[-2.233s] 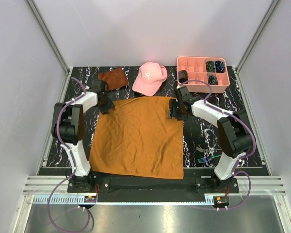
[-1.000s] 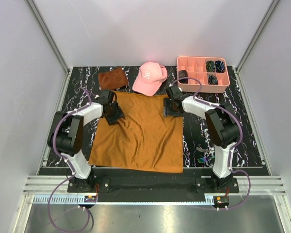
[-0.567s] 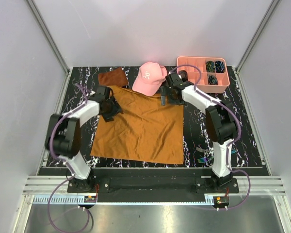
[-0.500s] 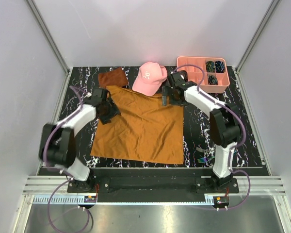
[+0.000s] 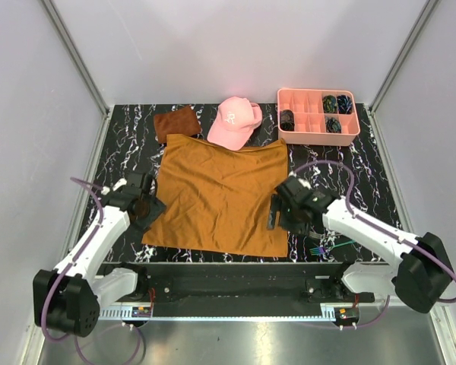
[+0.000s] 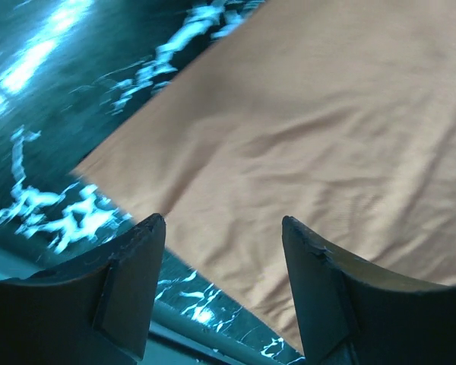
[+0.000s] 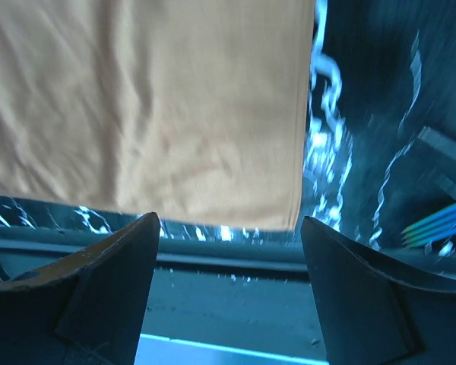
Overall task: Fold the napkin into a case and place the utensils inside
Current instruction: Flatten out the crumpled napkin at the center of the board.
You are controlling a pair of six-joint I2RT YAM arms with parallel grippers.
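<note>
Since half a second back: both arms have left the far corners of the napkin (image 5: 220,199) and drawn back toward the near edge. The left gripper (image 5: 146,211) is now at the cloth's near-left corner, the right gripper (image 5: 273,217) at its near-right side.

The napkin lies spread flat and unfolded mid-table (image 5: 349,182). Its far edge stops just short of the pink cap (image 5: 234,120), with the far-right corner near the pink tray (image 5: 317,138). The small rust cloth (image 5: 176,122) sits just beside the far-left corner. The utensils (image 5: 319,249) lie on bare table, right of the napkin's near-right corner and apart from it.

Left wrist view: fingers (image 6: 133,289) stand wide apart with nothing between them, over the cloth's near-left corner. The overhead view does not show that gap.

Right wrist view: fingers (image 7: 114,274) also stand wide and empty. The near-right corner shows between them, with blurred coloured fork tines at the picture's right edge.

Cap, tray and rust cloth show only from overhead.
</note>
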